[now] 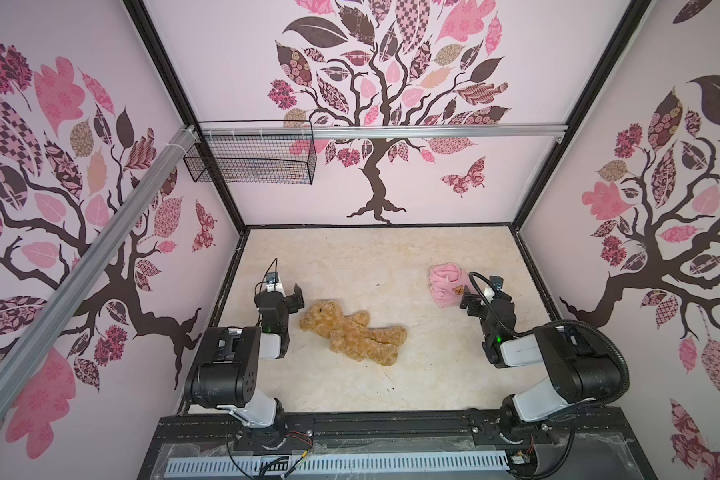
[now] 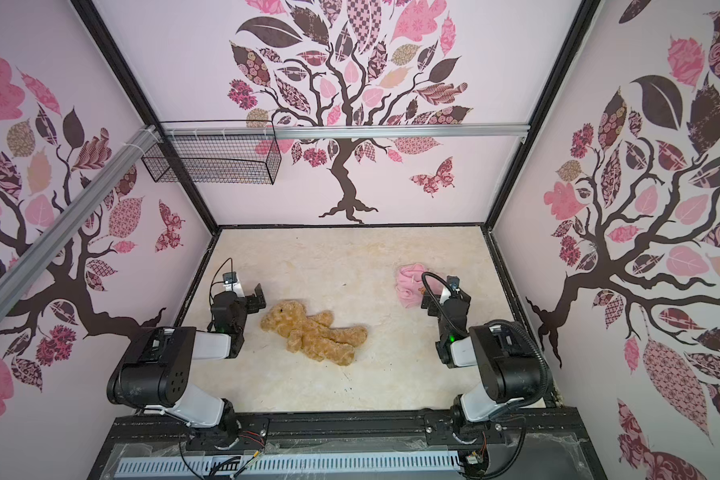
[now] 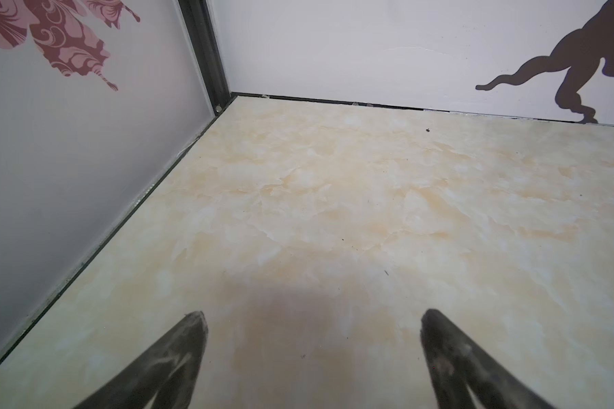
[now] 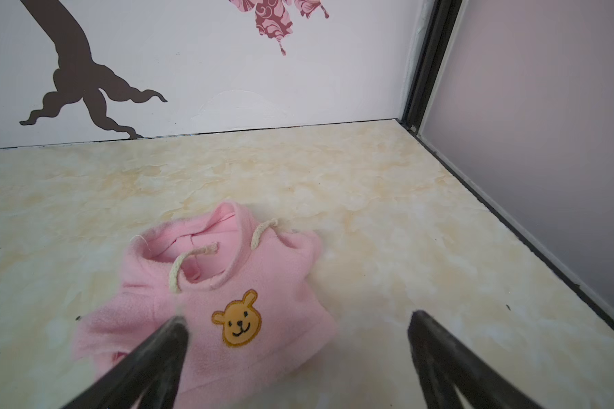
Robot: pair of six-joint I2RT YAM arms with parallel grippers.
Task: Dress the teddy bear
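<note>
Left gripper and right gripper are seen spread and empty, the teddy bear laid between them, nearer the left.

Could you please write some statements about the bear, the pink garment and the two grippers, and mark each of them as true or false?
1. The teddy bear lies undressed on the table. True.
2. The right gripper is shut on the pink hoodie. False: its jaws stand open and grip nothing.
3. The left gripper is open, with only bare table between its fingers. True.
4. The pink hoodie lies beside the left gripper. False: it lies in front of the right gripper, apart from the bear.
</note>
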